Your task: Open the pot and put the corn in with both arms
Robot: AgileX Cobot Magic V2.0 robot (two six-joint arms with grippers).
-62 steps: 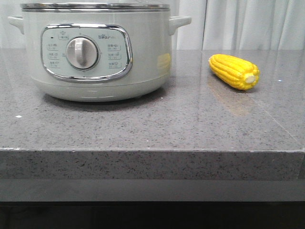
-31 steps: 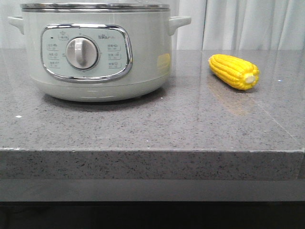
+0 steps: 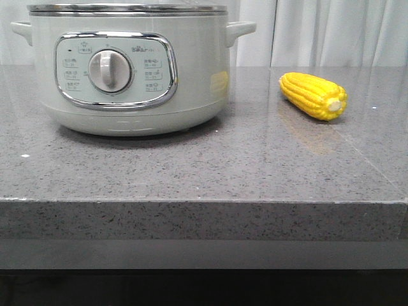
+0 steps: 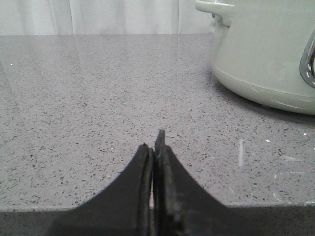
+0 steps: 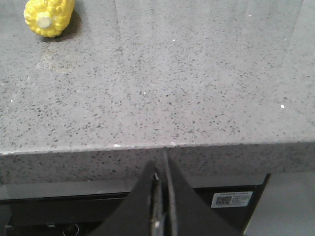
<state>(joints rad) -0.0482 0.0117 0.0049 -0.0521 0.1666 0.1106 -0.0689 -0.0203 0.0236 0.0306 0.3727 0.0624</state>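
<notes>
The pot [image 3: 127, 70], a large pale grey-green cooker with a chrome-framed panel and a round dial, stands at the left of the grey stone counter; its top goes out of the front view, so the lid is partly hidden. Part of the pot [image 4: 268, 54] shows in the left wrist view. To its right lies the yellow corn [image 3: 313, 95], stub end toward the front. In the right wrist view the corn [image 5: 49, 17] is far off. My left gripper [image 4: 154, 142] is shut and empty, low over the counter. My right gripper [image 5: 161, 164] is shut and empty, in front of the counter's edge.
The counter's front edge [image 3: 204, 203] runs across the front view, with a dark ledge below it. White curtains [image 3: 331, 32] hang behind. A labelled dark unit [image 5: 231, 199] sits under the counter near my right gripper.
</notes>
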